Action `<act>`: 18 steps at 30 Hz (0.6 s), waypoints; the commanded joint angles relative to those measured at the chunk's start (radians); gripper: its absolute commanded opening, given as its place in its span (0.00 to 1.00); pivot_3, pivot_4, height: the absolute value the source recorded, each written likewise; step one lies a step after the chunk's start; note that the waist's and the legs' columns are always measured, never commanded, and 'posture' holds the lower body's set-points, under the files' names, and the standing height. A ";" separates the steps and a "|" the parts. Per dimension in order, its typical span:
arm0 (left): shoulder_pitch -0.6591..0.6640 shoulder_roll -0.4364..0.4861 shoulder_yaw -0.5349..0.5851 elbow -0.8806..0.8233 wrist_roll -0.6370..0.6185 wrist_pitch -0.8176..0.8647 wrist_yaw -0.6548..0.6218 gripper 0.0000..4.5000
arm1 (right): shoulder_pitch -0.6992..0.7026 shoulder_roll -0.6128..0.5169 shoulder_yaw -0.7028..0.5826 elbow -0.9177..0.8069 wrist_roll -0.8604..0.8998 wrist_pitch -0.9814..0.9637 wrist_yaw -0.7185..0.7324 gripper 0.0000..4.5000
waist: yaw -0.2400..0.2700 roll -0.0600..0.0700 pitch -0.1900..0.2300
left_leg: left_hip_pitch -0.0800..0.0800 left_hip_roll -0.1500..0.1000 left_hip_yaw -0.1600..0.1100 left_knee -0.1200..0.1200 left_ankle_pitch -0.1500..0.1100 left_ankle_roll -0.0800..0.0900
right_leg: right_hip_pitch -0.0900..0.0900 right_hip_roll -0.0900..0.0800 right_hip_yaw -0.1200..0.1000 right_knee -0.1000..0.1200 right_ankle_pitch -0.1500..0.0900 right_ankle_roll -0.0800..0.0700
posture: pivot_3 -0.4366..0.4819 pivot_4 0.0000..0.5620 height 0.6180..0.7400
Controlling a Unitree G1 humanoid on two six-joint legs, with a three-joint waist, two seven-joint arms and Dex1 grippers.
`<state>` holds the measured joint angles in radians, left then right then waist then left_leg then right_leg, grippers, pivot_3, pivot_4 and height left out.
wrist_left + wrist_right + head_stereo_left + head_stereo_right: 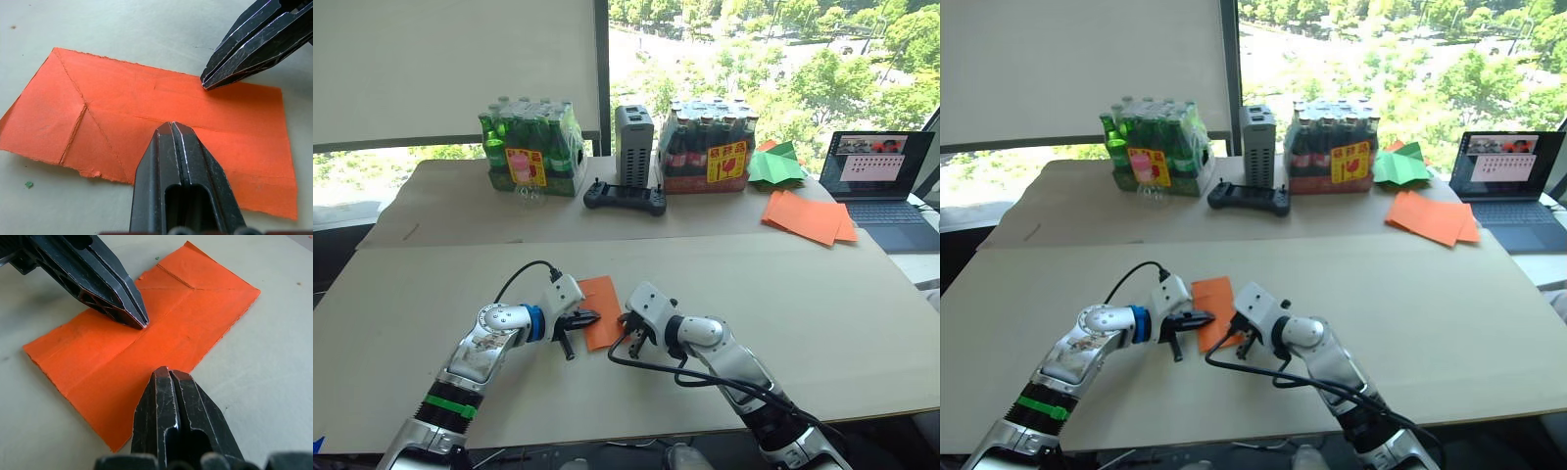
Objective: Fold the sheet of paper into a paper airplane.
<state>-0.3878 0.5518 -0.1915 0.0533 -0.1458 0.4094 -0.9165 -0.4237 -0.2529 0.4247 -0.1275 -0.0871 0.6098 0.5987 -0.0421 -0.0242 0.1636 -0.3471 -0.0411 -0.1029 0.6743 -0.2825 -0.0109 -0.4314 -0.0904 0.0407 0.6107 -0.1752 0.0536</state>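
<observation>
The thin, bright orange sheet of paper [161, 117] looks light, floppy and easy to tear, so the left gripper [172, 128] and right gripper [164, 374], both pinched together and empty, should probably grab an edge.

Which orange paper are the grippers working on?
The single folded orange sheet between both grippers on the near part of the table, not the orange pile by the laptop.

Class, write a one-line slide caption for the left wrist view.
Two shut black robot hands, left hand and right hand, press a creased bright orange paper sheet flat.
</observation>
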 commanded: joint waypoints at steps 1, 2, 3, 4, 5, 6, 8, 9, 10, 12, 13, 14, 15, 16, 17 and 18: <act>0.008 0.008 -0.017 0.015 0.017 0.006 -0.005 0.00 | 0.024 -0.019 0.017 -0.012 0.000 0.013 0.015 0.01 | 0.000 0.000 0.000 | 0.000 0.000 0.000 0.000 0.000 0.000 | 0.000 0.000 0.000 0.000 0.000 0.000 | 0.48 0.27 0.86; 0.008 0.008 -0.017 0.015 0.018 0.005 -0.005 0.00 | 0.029 -0.022 0.021 -0.021 0.003 0.019 0.021 0.01 | 0.000 0.000 0.000 | 0.000 0.000 0.000 0.000 0.000 0.000 | 0.000 0.000 0.000 0.000 0.000 0.000 | 0.48 0.27 0.86; 0.008 0.008 -0.018 0.016 0.017 0.005 -0.006 0.00 | 0.034 -0.025 0.027 -0.030 0.004 0.027 0.028 0.01 | 0.000 0.000 0.000 | 0.000 0.000 0.000 0.000 0.000 0.000 | 0.000 0.000 0.000 0.000 0.000 0.000 | 0.48 0.27 0.86; 0.007 0.008 -0.018 0.016 0.018 0.005 -0.006 0.00 | 0.039 -0.029 0.031 -0.039 0.005 0.033 0.033 0.01 | 0.000 0.000 0.000 | 0.000 0.000 0.000 0.000 0.000 0.000 | 0.000 0.000 0.000 0.000 0.000 0.000 | 0.48 0.27 0.86; 0.007 0.008 -0.018 0.016 0.018 0.004 -0.006 0.00 | 0.044 -0.031 0.032 -0.046 0.007 0.038 0.034 0.01 | 0.000 0.000 0.000 | 0.000 0.000 0.000 0.000 0.000 0.000 | 0.000 0.000 0.000 0.000 0.000 0.000 | 0.48 0.27 0.86; 0.006 0.007 -0.018 0.017 0.018 0.004 -0.006 0.00 | 0.048 -0.035 0.033 -0.055 0.009 0.043 0.037 0.01 | 0.000 0.000 0.000 | 0.000 0.000 0.000 0.000 0.000 0.000 | 0.000 0.000 0.000 0.000 0.000 0.000 | 0.48 0.27 0.86; 0.006 0.007 -0.019 0.018 0.018 0.003 -0.006 0.00 | 0.059 -0.046 0.039 -0.075 0.013 0.051 0.047 0.01 | 0.000 0.000 0.000 | 0.000 0.000 0.000 0.000 0.000 0.000 | 0.000 0.000 0.000 0.000 0.000 0.000 | 0.48 0.27 0.86; 0.006 0.007 -0.019 0.019 0.018 0.003 -0.006 0.00 | 0.067 -0.052 0.044 -0.090 0.015 0.058 0.054 0.01 | 0.000 0.000 0.000 | 0.000 0.000 0.000 0.000 0.000 0.000 | 0.000 0.000 0.000 0.000 0.000 0.000 | 0.48 0.27 0.86; 0.005 0.007 -0.020 0.020 0.018 0.003 -0.007 0.00 | 0.072 -0.058 0.051 -0.104 0.015 0.062 0.062 0.01 | 0.000 0.000 0.000 | 0.000 0.000 0.000 0.000 0.000 0.000 | 0.000 0.000 0.000 0.000 0.000 0.000 | 0.48 0.27 0.86; 0.004 0.006 -0.021 0.022 0.019 0.002 -0.007 0.00 | 0.080 -0.068 0.063 -0.123 0.018 0.070 0.073 0.01 | 0.000 0.000 0.000 | 0.000 0.000 0.000 0.000 0.000 0.000 | 0.000 0.000 0.000 0.000 0.000 0.000 | 0.48 0.27 0.86; 0.003 0.005 -0.021 0.023 0.019 0.001 -0.007 0.00 | 0.081 -0.072 0.067 -0.127 0.018 0.074 0.075 0.01 | 0.000 0.000 0.000 | 0.000 0.000 0.000 0.000 0.000 0.000 | 0.001 0.000 0.000 0.000 0.000 0.000 | 0.48 0.27 0.86; 0.002 0.004 -0.022 0.024 0.019 0.001 -0.007 0.00 | 0.083 -0.077 0.072 -0.131 0.018 0.077 0.077 0.01 | 0.000 0.000 0.000 | 0.000 0.000 0.000 0.000 0.000 0.000 | 0.000 0.000 0.000 0.000 0.000 0.000 | 0.48 0.27 0.86; 0.002 0.004 -0.022 0.024 0.019 0.001 -0.007 0.00 | 0.084 -0.081 0.074 -0.133 0.018 0.080 0.078 0.01 | 0.000 0.000 0.000 | 0.000 0.000 0.000 0.000 0.000 0.000 | 0.001 0.000 0.000 0.000 0.000 0.000 | 0.48 0.27 0.86; 0.000 0.004 -0.022 0.026 0.019 0.000 -0.007 0.00 | 0.085 -0.084 0.075 -0.136 0.017 0.084 0.078 0.01 | 0.000 0.000 0.000 | 0.000 0.000 0.000 0.000 0.000 0.000 | 0.001 0.000 0.000 0.000 0.000 0.000 | 0.48 0.27 0.86; 0.000 0.004 -0.022 0.027 0.019 0.000 -0.007 0.00 | 0.086 -0.087 0.076 -0.140 0.019 0.088 0.079 0.01 | 0.000 0.000 0.000 | 0.000 0.000 0.000 0.000 0.000 0.000 | 0.001 0.000 0.000 0.000 0.000 0.000 | 0.48 0.27 0.86; -0.001 0.003 -0.022 0.028 0.019 -0.001 -0.006 0.00 | 0.089 -0.091 0.077 -0.146 0.021 0.093 0.081 0.01 | 0.001 0.000 0.000 | 0.000 0.000 0.000 0.000 0.000 0.000 | 0.001 0.000 0.000 0.000 0.000 0.000 | 0.48 0.27 0.86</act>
<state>-0.3909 0.5518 -0.1950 0.0576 -0.1458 0.4026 -0.9173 -0.3578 -0.3318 0.4704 -0.2726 -0.0746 0.6674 0.6558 -0.0415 -0.0243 0.1635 -0.3468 -0.0411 -0.1028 0.6743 -0.2825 -0.0109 -0.4307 -0.0905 0.0405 0.6103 -0.1755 0.0540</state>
